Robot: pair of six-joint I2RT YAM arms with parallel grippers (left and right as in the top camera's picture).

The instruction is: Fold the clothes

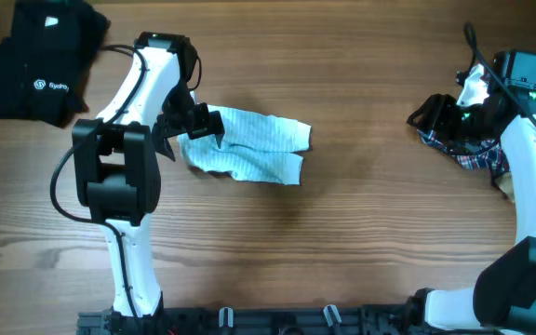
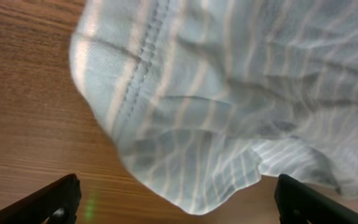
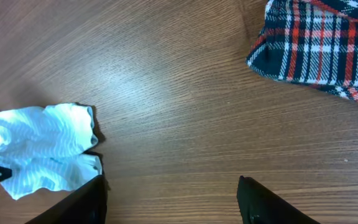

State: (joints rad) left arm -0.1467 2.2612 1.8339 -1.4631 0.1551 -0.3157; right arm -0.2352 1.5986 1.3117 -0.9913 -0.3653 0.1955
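Overhead: pale-blue striped garment [image 1: 249,149] lying crumpled on the wooden table [image 1: 342,242], a little left of centre. Seamed edge toward the left arm, two rounded lobes at the opposite end. Not yet folded; wrinkles and a stitched hem plain in the left wrist view.

Left gripper [image 1: 198,124] low at the garment's left edge. Jaws wide apart, clamped on nothing. In the wrist view, dark fingertips [image 2: 58,199] at the two bottom corners, cloth edge hanging down between them, wood grain below it. Whether either finger touches the cloth: cannot tell.

Right gripper [image 1: 433,116] at the right side of the table, well apart from the blue garment. Jaws partly apart, holding nothing; only bare wood between the fingers in the wrist view. Just beside it, plaid shirt [image 1: 477,156] bunched in a heap, red, white and dark-blue checks, partly hidden under the right arm. One corner of it at the upper right of the right wrist view, blue garment at lower left of the same view.

Black logo garment [image 1: 35,60] heaped at the far left corner, white logo facing up, apart from both grippers.
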